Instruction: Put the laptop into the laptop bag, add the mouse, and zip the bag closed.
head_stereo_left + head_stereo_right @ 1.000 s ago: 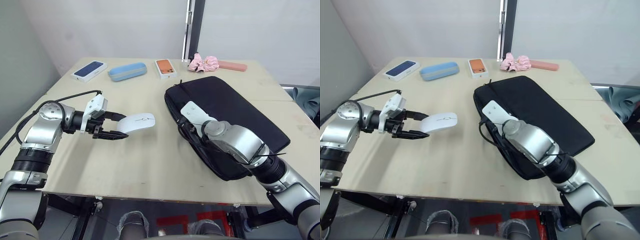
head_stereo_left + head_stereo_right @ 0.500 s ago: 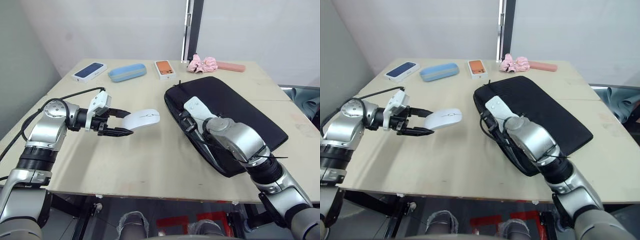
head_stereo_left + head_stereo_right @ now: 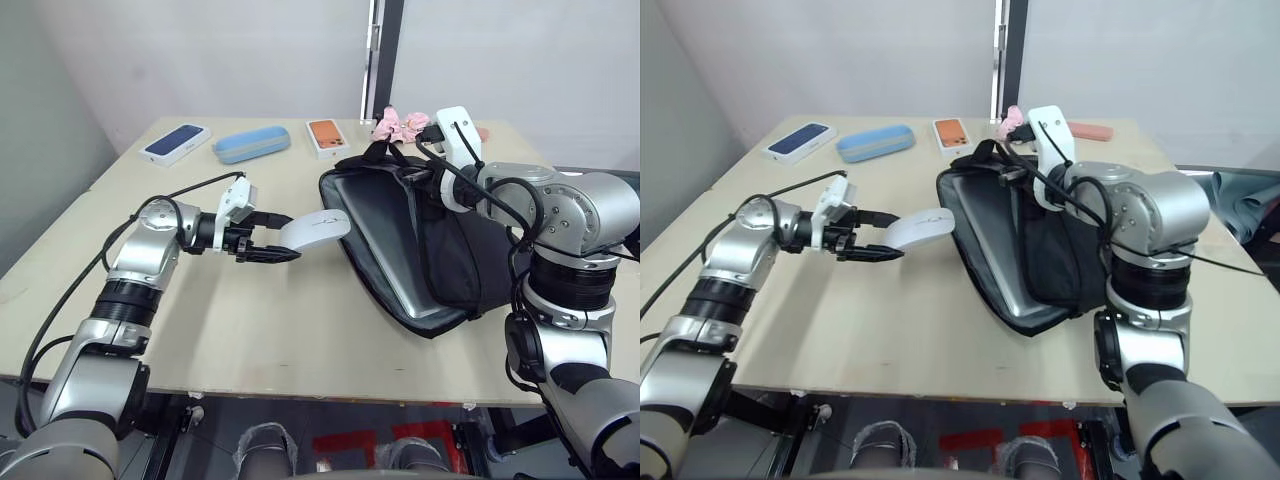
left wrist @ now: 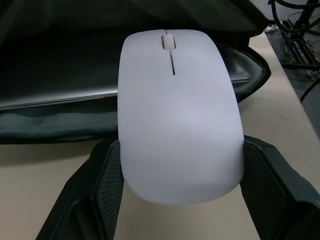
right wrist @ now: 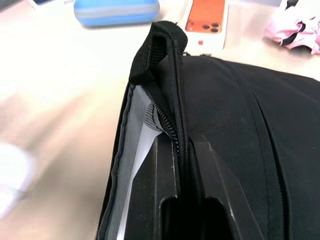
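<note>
Mouse: the white mouse (image 3: pixel 314 228) is up off the table, pinched between my left gripper's (image 4: pixel 175 165) two black fingers, one on each side. Its nose sits right at the open edge of the bag.

Laptop bag: the black laptop bag (image 3: pixel 470 265) lies on the right half of the table with its top flap lifted, so I'm looking at the grey lining.

Laptop: the silver laptop (image 3: pixel 395 250) is lying flat inside the bag, in plain sight under the raised flap.

Left gripper: clamped on the mouse, reaching in from the left, held level and just beside the bag mouth.

Right gripper: my right gripper (image 5: pixel 179 170) has its fingers squeezed together on the bag's zipper edge, holding that flap up.

Table: light wooden table (image 3: pixel 280 330).

Back row, farther back than the bag opening: dark blue phone box (image 3: pixel 177 142), light blue case (image 3: pixel 252 143), orange phone box (image 3: pixel 324 136). There's a pink scrunchie (image 3: pixel 400 124) right behind the bag and a pink flat thing (image 3: pixel 1089 131) next to it.
</note>
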Controlling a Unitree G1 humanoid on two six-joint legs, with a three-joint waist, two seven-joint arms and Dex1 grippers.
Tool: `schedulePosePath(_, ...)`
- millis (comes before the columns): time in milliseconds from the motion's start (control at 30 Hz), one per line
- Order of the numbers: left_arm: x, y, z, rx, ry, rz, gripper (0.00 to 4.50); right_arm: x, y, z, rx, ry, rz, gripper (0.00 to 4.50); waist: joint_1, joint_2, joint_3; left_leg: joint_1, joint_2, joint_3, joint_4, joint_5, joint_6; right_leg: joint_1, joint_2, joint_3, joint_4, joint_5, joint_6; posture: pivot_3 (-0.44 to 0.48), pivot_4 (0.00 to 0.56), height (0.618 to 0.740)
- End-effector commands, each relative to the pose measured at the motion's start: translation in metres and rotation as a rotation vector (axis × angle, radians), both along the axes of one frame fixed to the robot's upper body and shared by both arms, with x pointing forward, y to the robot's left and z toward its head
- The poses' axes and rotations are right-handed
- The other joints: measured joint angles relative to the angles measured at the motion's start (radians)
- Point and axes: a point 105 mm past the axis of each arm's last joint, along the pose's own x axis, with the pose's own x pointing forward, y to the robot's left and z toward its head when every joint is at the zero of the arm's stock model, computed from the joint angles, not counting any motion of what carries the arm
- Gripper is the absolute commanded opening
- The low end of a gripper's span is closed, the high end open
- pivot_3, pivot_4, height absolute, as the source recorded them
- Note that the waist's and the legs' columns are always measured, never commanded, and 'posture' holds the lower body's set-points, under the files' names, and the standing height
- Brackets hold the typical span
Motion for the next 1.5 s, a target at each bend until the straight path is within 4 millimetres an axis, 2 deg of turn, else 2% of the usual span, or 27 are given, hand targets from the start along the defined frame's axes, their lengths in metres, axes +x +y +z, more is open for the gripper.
schedulePosePath(33,0.022,-0.021,0.002,-0.001,-0.065,0.041,2.74,-0.007,0.010,0.022,0.028,-0.075,0.052,0.02,0.005,0.000,0.000,0.000,0.000,0.000,0.000,0.000,0.000,0.000,0.000,0.000,0.000,0.000,0.000,0.000,0.150,0.740)
schedulePosePath(200,0.044,-0.056,-0.006,-0.008,-0.066,0.085,2.74,-0.007,0.011,0.015,0.022,-0.064,0.035,0.02,0.009,0.000,0.000,-0.003,0.000,0.000,0.002,0.000,0.001,0.000,-0.001,0.000,-0.001,0.001,0.001,0.000,0.150,0.740)
schedulePosePath(300,0.049,-0.068,-0.006,-0.034,-0.064,0.098,2.74,-0.007,0.012,0.014,0.024,-0.063,0.032,0.02,0.006,0.000,0.000,-0.003,0.000,-0.001,0.001,0.000,0.001,-0.001,0.000,0.000,0.000,0.001,0.001,0.000,0.150,0.740)
schedulePosePath(367,0.052,-0.078,-0.011,-0.024,-0.065,0.101,2.74,-0.007,0.012,0.012,0.026,-0.061,0.028,0.02,0.007,0.000,0.000,-0.004,0.000,-0.001,0.001,0.000,0.001,-0.001,0.000,0.000,0.000,0.001,0.002,0.000,0.150,0.740)
schedulePosePath(400,0.054,-0.083,-0.014,-0.018,-0.064,0.108,2.74,-0.007,0.012,0.011,0.025,-0.062,0.024,0.02,0.009,0.000,0.000,-0.004,0.000,-0.001,0.001,0.000,0.001,-0.002,0.000,-0.001,0.000,0.004,0.007,0.000,0.150,0.740)
schedulePosePath(567,0.066,-0.100,-0.021,-0.022,-0.084,0.186,2.74,-0.008,0.014,0.013,0.034,-0.072,0.024,0.02,0.014,0.000,0.000,-0.004,-0.001,-0.001,0.002,0.000,0.001,-0.002,-0.001,0.000,-0.001,0.004,0.007,0.000,0.150,0.740)
schedulePosePath(767,0.065,-0.124,-0.025,-0.058,-0.103,0.185,2.74,-0.010,0.018,0.011,0.033,-0.071,0.033,0.02,0.016,0.000,0.000,-0.005,-0.001,-0.001,0.002,0.001,0.001,-0.002,-0.001,0.000,-0.001,0.005,0.008,0.000,0.150,0.740)
schedulePosePath(1000,0.063,-0.149,-0.021,-0.106,-0.095,0.180,2.74,-0.011,0.021,0.009,0.043,-0.069,0.035,0.02,0.018,0.000,0.000,-0.005,-0.001,-0.001,0.002,0.001,0.001,-0.002,-0.001,0.000,0.000,0.005,0.008,0.000,0.150,0.740)
schedulePosePath(1233,0.064,-0.161,-0.021,-0.115,-0.109,0.213,2.74,-0.011,0.023,0.008,0.050,-0.071,0.032,0.02,0.017,0.000,0.000,-0.005,-0.001,-0.001,0.002,0.001,0.001,-0.002,-0.001,0.000,0.000,0.005,0.008,0.000,0.150,0.740)
schedulePosePath(1300,0.067,-0.158,-0.024,-0.134,-0.063,0.249,3.79,-0.012,0.023,0.008,0.049,-0.071,0.026,0.00,0.017,0.000,0.000,-0.004,-0.001,-0.001,0.002,0.001,0.001,-0.002,-0.001,0.000,-0.001,0.006,0.008,0.000,0.150,0.740)
schedulePosePath(1367,0.069,-0.156,-0.025,-0.145,-0.048,0.265,4.42,-0.012,0.022,0.007,0.049,-0.071,0.023,0.00,0.018,0.000,0.000,-0.005,-0.001,-0.001,0.002,0.001,0.001,-0.002,-0.001,0.000,-0.001,0.006,0.009,0.000,0.150,0.740)
schedulePosePath(1500,0.066,-0.155,-0.024,-0.167,-0.048,0.239,4.48,-0.012,0.022,0.007,0.052,-0.068,0.022,0.00,0.019,0.000,0.000,-0.005,-0.001,-0.001,0.002,0.001,0.001,-0.002,-0.001,0.000,-0.001,0.005,0.008,0.000,0.150,0.740)
